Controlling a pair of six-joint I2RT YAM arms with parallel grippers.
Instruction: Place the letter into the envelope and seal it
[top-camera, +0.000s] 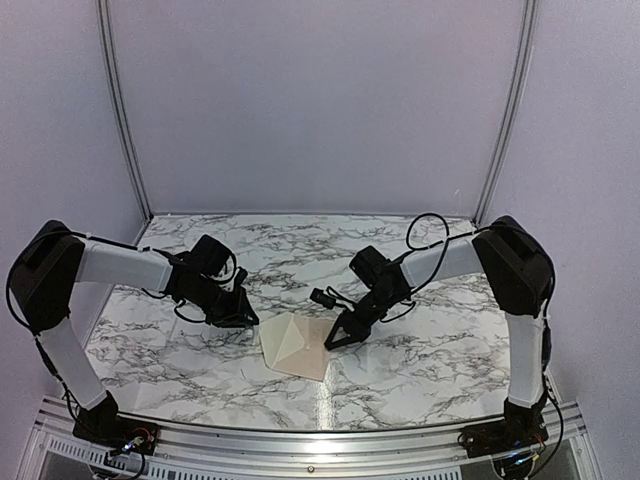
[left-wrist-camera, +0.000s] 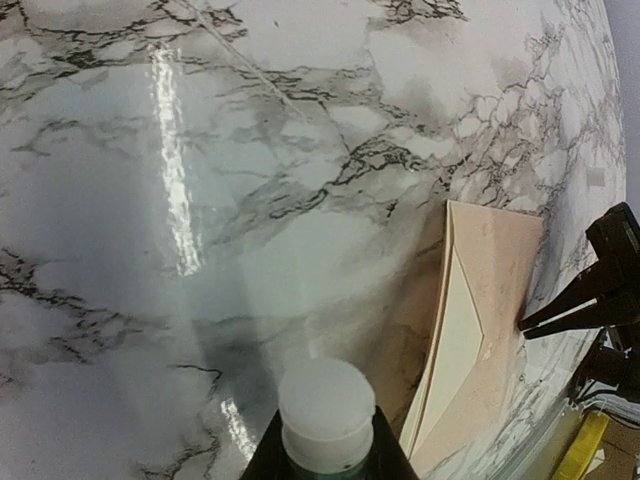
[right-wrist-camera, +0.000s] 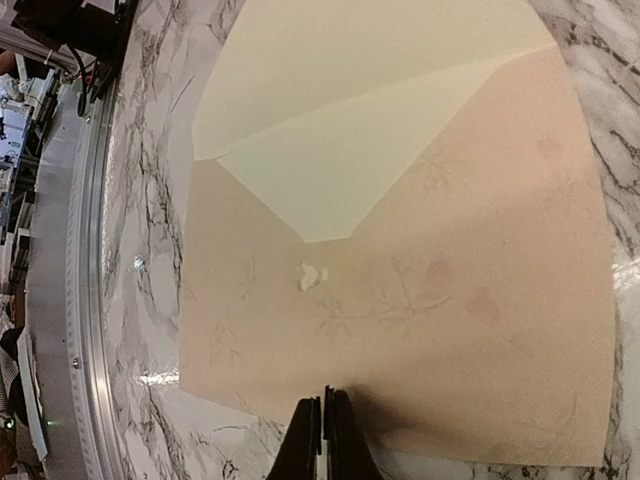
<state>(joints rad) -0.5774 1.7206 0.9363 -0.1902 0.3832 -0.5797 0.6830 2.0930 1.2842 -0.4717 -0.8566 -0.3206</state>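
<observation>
Envelope (top-camera: 297, 347): lies flat on the marble desk (top-camera: 430, 350), near its front edge, between the two arms.
Flap (right-wrist-camera: 330, 170): cream, open, spread away from the peach body toward the left gripper.
White dab (right-wrist-camera: 312, 277): on the body, just beyond the tip of the V-shaped mouth.
Left gripper (top-camera: 243, 318): just left of the envelope, clamped on a white-capped bottle (left-wrist-camera: 325, 405).
Right gripper (right-wrist-camera: 322, 400): fully closed, holding nothing, tips at the envelope's right edge.
</observation>
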